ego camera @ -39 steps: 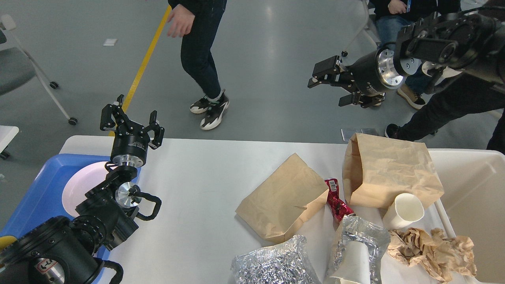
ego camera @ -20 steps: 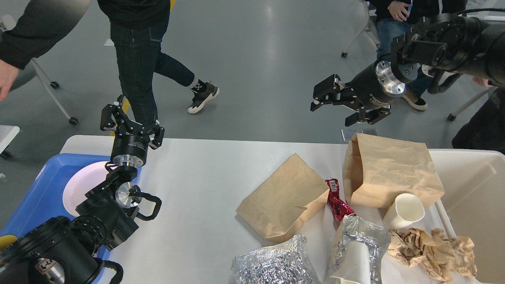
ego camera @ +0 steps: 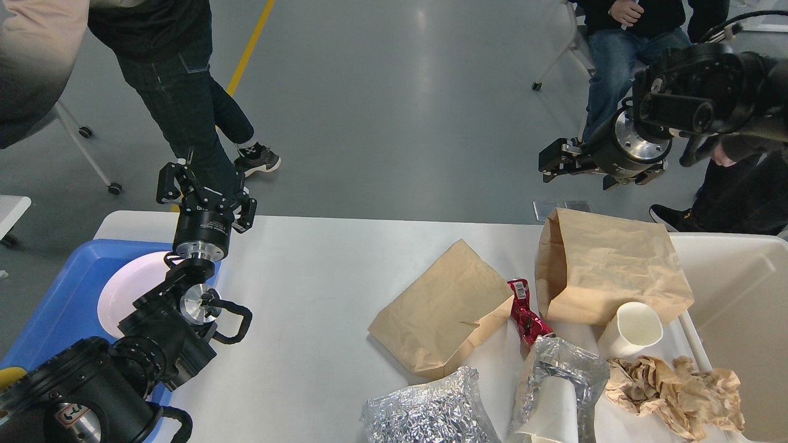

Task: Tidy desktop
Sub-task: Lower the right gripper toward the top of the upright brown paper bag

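From my head: my left gripper point(ego camera: 206, 187) stands upright over the far left edge of the desktop point(ego camera: 308, 295), its fingers point(ego camera: 165, 184) spread wide with nothing between them. Just beneath and behind it, toward me, lies a white plate point(ego camera: 126, 289) in a blue tray point(ego camera: 55, 307).

My right gripper point(ego camera: 554, 167) hangs in the air past the far edge of the desktop, turned leftward and seen nearly end-on; I cannot tell how its fingers stand. Just below it a brown bag point(ego camera: 609, 271) stands on the desktop. Left of that bag lies a second bag point(ego camera: 440, 307), flat, with a red wrapper point(ego camera: 524, 314) between them. Nearer me sit a white cup point(ego camera: 634, 329), crumpled paper point(ego camera: 674, 387) and two foil wads point(ego camera: 425, 412). A cream bin point(ego camera: 739, 289) touches the desktop's right end.
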You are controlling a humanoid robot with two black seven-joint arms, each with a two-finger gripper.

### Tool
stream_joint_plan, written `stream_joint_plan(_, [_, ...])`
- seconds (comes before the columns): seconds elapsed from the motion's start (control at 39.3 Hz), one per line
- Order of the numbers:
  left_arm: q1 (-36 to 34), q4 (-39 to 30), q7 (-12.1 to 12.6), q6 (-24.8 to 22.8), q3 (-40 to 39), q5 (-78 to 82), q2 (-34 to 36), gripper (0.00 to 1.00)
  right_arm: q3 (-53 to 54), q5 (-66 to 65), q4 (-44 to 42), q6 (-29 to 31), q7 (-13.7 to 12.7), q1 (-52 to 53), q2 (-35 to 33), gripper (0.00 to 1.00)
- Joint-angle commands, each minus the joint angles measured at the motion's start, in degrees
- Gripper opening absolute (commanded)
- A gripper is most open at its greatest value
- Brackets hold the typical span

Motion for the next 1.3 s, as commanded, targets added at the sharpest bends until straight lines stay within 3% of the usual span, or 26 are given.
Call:
stream_joint_plan(0.0, [0.0,0.0,0.0,0.0,0.0,-0.1,0.0,0.97,2.2,0.1,1.4,5.8,-0.2,1.2,-3.9,1.0])
stream_joint_plan(0.05, [0.0,0.0,0.0,0.0,0.0,-0.1,0.1,0.97,2.0,0.1,1.4,9.6,-0.2,1.3,-4.1,1.0])
stream_joint_plan(0.18, [0.0,0.0,0.0,0.0,0.0,0.0,0.0,0.97,1.9,0.1,1.4,12.2,-0.2,1.2,-4.3,1.0])
stream_joint_plan(0.79, [0.0,0.0,0.0,0.0,0.0,-0.1,0.0,0.97,2.8,1.5,1.4,10.9,-0.2,-4.0,-5.1,1.0])
stream_joint_plan(0.89, [0.0,0.0,0.0,0.0,0.0,-0.1,0.1,0.97,4.3,2.5,1.1,5.5,-0.2,-5.5,-4.9,1.0])
stream_joint_plan(0.97, [0.0,0.0,0.0,0.0,0.0,-0.1,0.0,0.97,6.6,2.5,1.4,-6.0,-0.2,-9.1,-4.0,1.0])
stream_joint_plan(1.02, [0.0,0.0,0.0,0.0,0.0,0.0,0.0,0.97,6.7,2.5,1.4,-9.3,-0.3,-10.3,-2.5,1.0])
stream_joint_plan(1.27, [0.0,0.0,0.0,0.0,0.0,0.0,0.1,0.97,6.1,2.1,0.7,-14.6,-0.9,-16.0,3.2,1.0])
